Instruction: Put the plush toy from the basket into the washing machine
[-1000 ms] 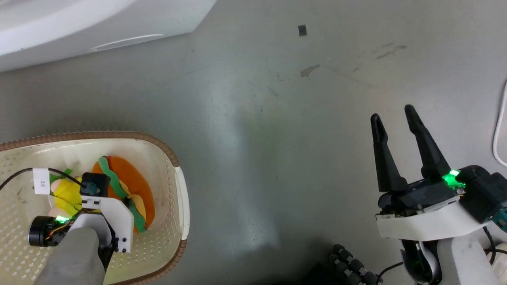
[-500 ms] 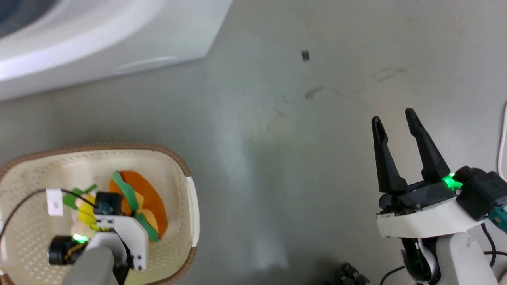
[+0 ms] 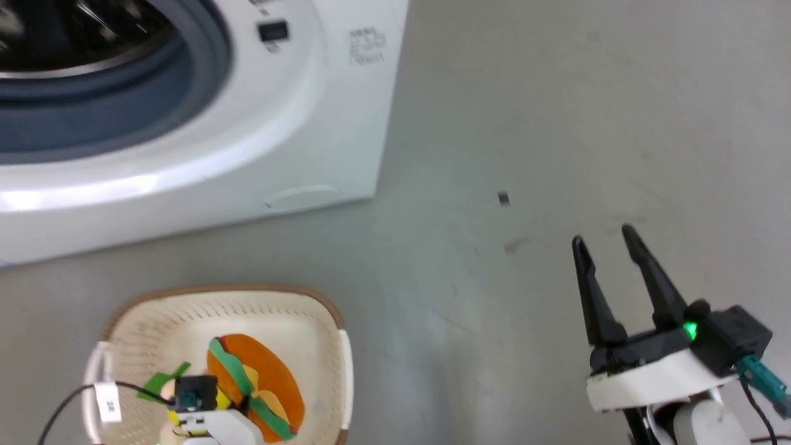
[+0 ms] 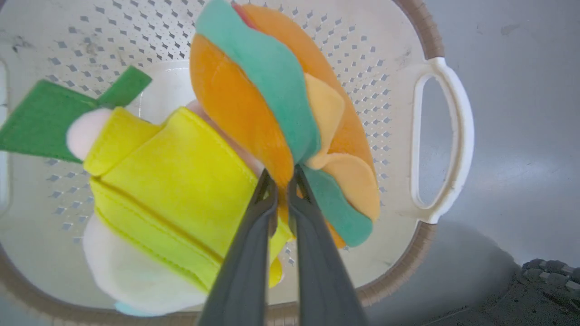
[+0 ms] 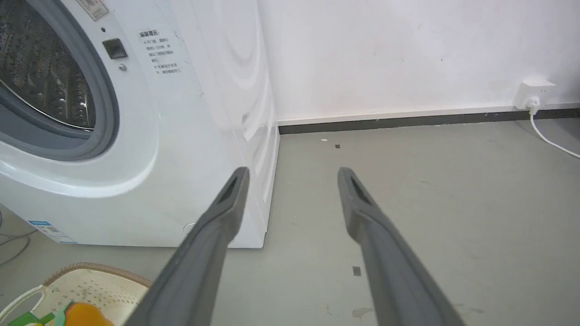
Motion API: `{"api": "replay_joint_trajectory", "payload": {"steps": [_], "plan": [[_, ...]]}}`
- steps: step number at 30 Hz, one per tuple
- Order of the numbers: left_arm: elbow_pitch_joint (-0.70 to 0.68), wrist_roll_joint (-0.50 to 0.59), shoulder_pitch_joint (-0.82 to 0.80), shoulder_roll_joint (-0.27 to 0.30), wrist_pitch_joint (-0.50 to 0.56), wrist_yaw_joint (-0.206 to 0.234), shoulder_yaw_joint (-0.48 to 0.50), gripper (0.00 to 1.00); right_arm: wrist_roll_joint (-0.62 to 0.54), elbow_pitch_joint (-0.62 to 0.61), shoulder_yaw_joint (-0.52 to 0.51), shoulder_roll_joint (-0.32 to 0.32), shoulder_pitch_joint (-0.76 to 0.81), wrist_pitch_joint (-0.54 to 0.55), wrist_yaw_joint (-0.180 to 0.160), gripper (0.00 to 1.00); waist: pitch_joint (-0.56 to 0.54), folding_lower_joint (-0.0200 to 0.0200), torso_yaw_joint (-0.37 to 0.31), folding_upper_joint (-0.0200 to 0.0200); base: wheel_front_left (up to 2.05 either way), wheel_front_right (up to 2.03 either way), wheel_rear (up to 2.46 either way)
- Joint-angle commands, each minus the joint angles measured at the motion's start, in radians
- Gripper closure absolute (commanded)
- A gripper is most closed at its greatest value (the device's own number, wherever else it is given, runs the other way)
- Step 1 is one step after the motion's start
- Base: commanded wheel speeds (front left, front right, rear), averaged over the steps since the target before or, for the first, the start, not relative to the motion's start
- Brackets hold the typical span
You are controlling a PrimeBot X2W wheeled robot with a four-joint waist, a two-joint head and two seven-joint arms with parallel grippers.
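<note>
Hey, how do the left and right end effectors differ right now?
The left end effector is shut on the plush toy, pinching its orange edge; the right end effector is open and empty. The left end effector is over the basket; the right end effector is over bare floor. Both have two long dark fingers.

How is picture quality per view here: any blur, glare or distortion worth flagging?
Head view: soft all over, the sticker on the washing machine smeared, a bright glare band along its lower front. Left wrist view: plush toy fairly crisp, the basket rim bowed by the wide lens. Right wrist view: sharp, evenly lit.
</note>
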Motion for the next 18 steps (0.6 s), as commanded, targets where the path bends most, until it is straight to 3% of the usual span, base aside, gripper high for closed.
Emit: {"api": "replay_joint_trajectory", "payload": {"steps": [1, 18], "plan": [[-0.019, -0.008, 0.028, -0.007, -0.011, -0.008, 0.003, 1.0, -0.015, 0.012, -0.006, 0.0, 0.026, -0.004, 0.001, 0.0, -0.1, 0.0001, 0.063, 0.0, 0.0, 0.0, 0.0], [-0.548, 0.065, 0.281, -0.01, -0.013, 0.021, 0.101, 1.0, -0.077, 0.042, -0.046, 0.0, 0.164, -0.004, 0.001, 0.0, -0.301, 0.0001, 0.179, 0.0, 0.0, 0.0, 0.0]]}}
